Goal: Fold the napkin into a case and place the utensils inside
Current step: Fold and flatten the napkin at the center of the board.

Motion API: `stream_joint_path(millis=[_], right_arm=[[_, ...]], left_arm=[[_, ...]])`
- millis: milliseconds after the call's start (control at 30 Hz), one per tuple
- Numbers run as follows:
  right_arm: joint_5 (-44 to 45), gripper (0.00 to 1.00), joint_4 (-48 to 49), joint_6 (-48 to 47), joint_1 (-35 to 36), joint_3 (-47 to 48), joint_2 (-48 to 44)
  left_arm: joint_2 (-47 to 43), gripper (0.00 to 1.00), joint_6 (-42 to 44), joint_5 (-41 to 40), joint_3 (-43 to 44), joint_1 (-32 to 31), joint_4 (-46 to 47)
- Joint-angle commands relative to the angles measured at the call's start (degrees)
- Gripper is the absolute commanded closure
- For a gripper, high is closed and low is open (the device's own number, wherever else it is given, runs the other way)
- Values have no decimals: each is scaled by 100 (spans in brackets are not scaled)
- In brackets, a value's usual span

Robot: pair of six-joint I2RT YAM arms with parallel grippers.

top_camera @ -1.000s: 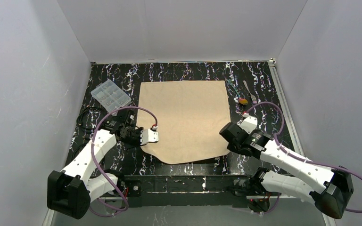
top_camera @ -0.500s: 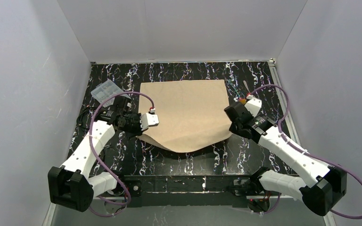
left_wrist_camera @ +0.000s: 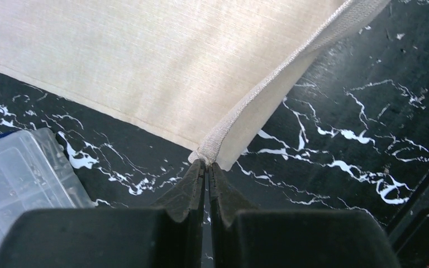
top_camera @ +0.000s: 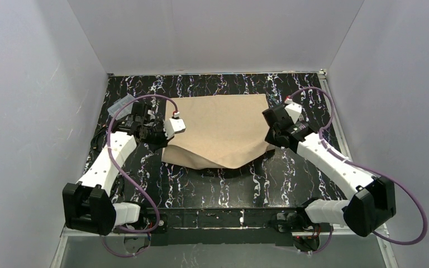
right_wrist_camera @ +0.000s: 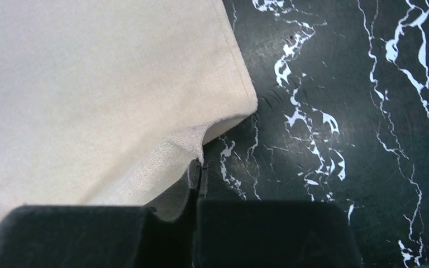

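The tan napkin (top_camera: 223,125) lies on the black marbled table with its near edge lifted and curling over toward the far side. My left gripper (top_camera: 166,140) is shut on the napkin's near left corner; the left wrist view shows the jaws (left_wrist_camera: 206,164) pinching the hemmed corner of the cloth (left_wrist_camera: 162,61). My right gripper (top_camera: 270,140) is shut on the near right corner; in the right wrist view the gripper (right_wrist_camera: 197,167) nips the cloth (right_wrist_camera: 89,84) at its edge. The fork and spoon are hidden behind my right arm.
A clear plastic compartment box (top_camera: 122,106) sits at the far left, partly behind my left arm, and shows in the left wrist view (left_wrist_camera: 17,173). Grey walls enclose the table (top_camera: 229,190) on three sides.
Both grippers have carried the napkin's near corners up and toward the far side. The near edge now sags between them, further back. The right arm now covers the utensils.
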Motion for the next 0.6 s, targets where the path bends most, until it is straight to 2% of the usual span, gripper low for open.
stream_joint_path(millis=[0,300,567], right_arm=[[-100,99,430,-216,-180,574,306],[-473,99,722,-598,-794,1329,1097],[-732,99,962,-696,-943,1759,1747]], left_arm=[[247,100,-261,-7,324,35,347],[756,100,-603,-385,742,201,1085],[1360,100,-742,-741,1029,230,1569]])
